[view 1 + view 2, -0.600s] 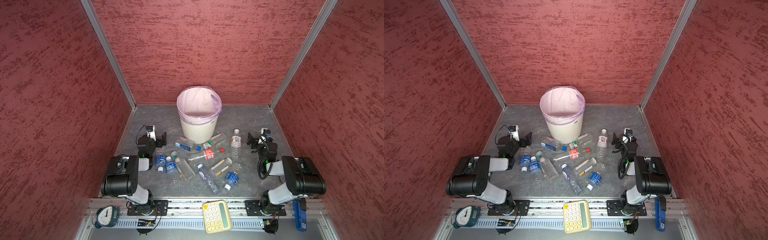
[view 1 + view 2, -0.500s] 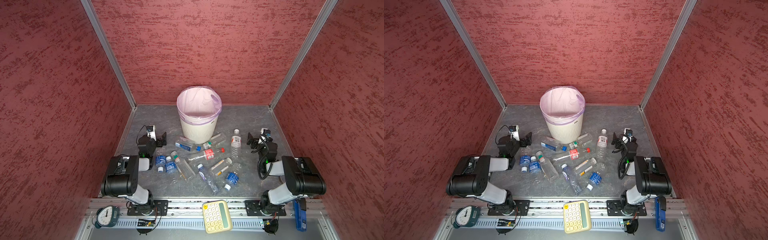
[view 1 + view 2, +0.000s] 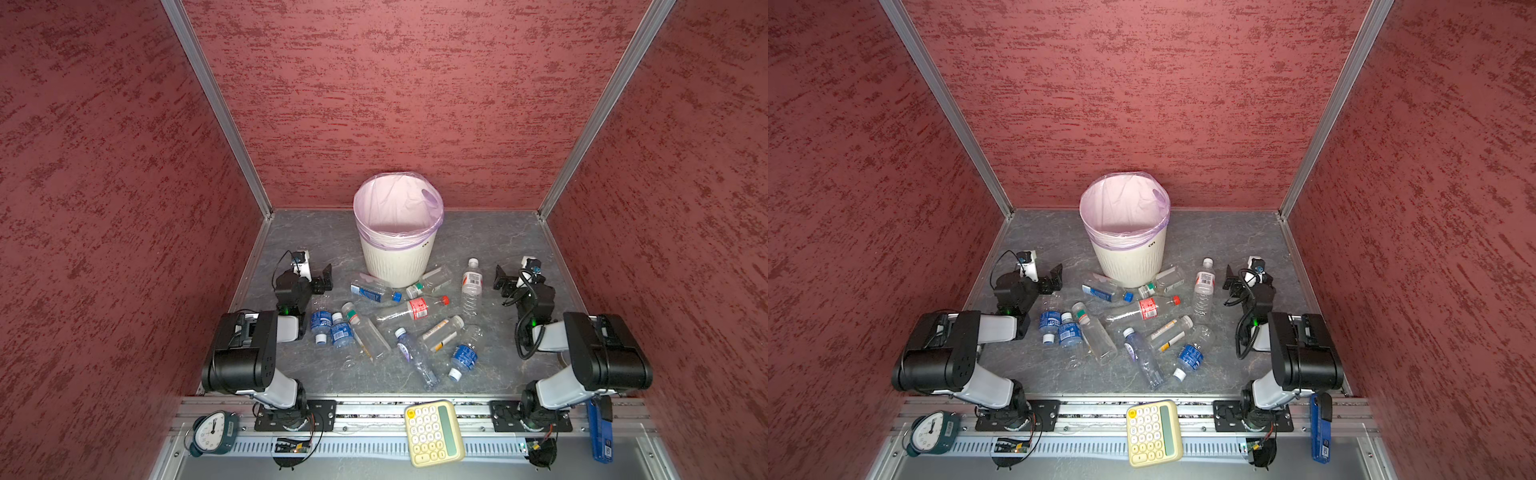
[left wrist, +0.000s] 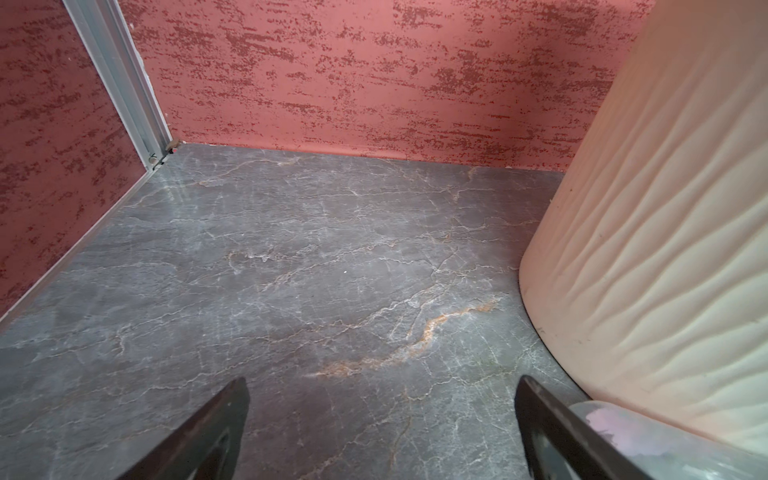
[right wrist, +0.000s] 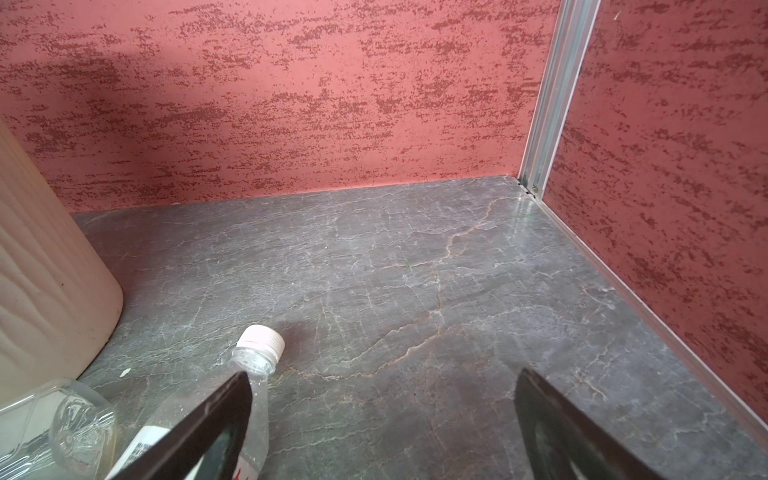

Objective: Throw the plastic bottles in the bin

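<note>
We are logging left gripper and right gripper both gaping wide and empty, plastic bottles lying by the bin, label print too small to read.

Left arm is sitting folded at the elbow, forearm pointing forward; left gripper is hovering low, jaws gaping wide, gripping nothing. Right arm is mirroring that pose; right gripper is likewise gaping wide, empty.
</note>
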